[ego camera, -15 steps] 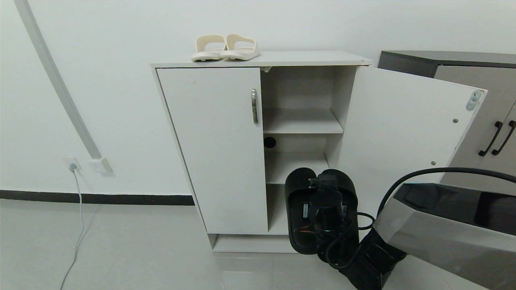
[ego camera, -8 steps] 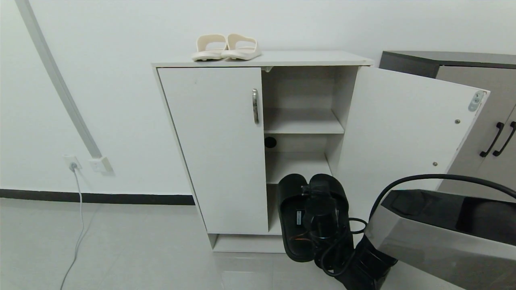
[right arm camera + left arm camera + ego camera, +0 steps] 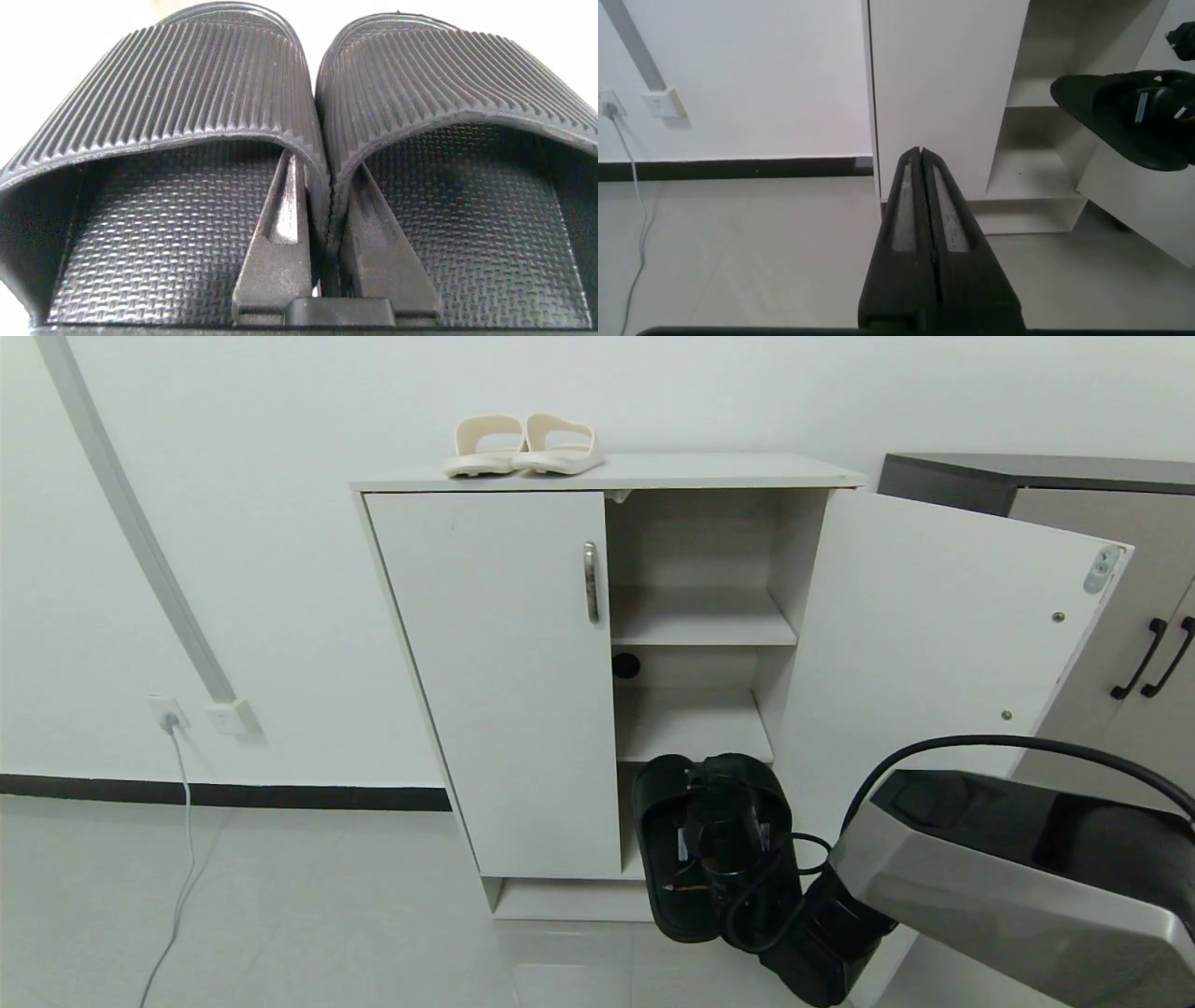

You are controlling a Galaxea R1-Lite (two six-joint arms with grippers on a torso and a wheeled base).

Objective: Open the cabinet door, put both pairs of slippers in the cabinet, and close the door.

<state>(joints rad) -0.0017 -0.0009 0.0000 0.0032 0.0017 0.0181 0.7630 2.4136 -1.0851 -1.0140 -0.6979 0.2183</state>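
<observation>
My right gripper (image 3: 719,782) is shut on a pair of black slippers (image 3: 667,845), held side by side in front of the lowest open compartment of the white cabinet (image 3: 597,476). In the right wrist view its fingers (image 3: 280,238) pinch the two inner strap walls of the black slippers (image 3: 187,121) together. A cream pair of slippers (image 3: 523,446) lies on the cabinet's top at its left. The right door (image 3: 934,644) stands swung open; the left door (image 3: 504,681) is closed. My left gripper (image 3: 921,168) is shut and empty, low before the cabinet, with the black slippers (image 3: 1120,103) off to one side.
Inside the open half are white shelves (image 3: 700,625), bare. A grey cabinet (image 3: 1102,569) with black handles stands to the right, behind the open door. A wall socket with a white cable (image 3: 173,784) is at the left above the tiled floor.
My right gripper has carried the black slippers down and to the left, lower in front of the cabinet's opening. The cream pair and the doors have not moved.
</observation>
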